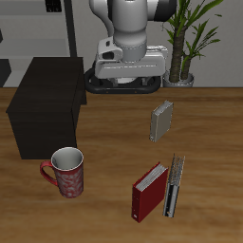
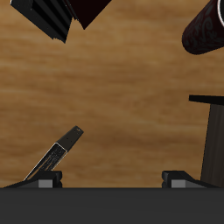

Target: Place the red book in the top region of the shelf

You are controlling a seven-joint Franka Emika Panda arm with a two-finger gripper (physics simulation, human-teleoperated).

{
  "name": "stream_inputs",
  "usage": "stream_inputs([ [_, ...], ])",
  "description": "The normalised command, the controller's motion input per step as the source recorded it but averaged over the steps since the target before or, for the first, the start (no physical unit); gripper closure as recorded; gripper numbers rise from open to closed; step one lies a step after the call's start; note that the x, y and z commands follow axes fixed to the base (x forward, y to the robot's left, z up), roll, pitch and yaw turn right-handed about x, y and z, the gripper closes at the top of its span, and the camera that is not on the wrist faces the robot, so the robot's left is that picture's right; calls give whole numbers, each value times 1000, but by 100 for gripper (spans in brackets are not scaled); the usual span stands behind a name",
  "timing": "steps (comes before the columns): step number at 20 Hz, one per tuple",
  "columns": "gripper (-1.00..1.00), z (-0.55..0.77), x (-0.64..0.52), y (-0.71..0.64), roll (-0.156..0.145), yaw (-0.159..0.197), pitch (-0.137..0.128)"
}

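Red book [image 1: 148,192]; near-black shelf [image 1: 43,106]; red-patterned mug [image 1: 66,172].

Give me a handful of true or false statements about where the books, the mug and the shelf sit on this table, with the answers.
1. The plain red hardcover book stands on the table beside the thin black book. True.
2. The red book lies on top of the dark brown boxy wooden shelf. False: the shelf top is bare.
3. The red patterned mug stands nearer the table's front edge than the shelf. True.
4. The grey book leans against the mug. False: they stand well apart.
5. The gripper holds the red book. False: nothing sits between its fingertips.
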Motion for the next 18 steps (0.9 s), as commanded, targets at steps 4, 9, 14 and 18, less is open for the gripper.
stream_inputs([
  [4, -100, 1, 172, -5, -9, 10, -16],
  [9, -100, 55, 177, -89, -5, 13, -19],
  [14, -100, 93, 373, -191, -20, 11, -24],
  [18, -100, 98, 375, -117, -7, 1, -13],
])
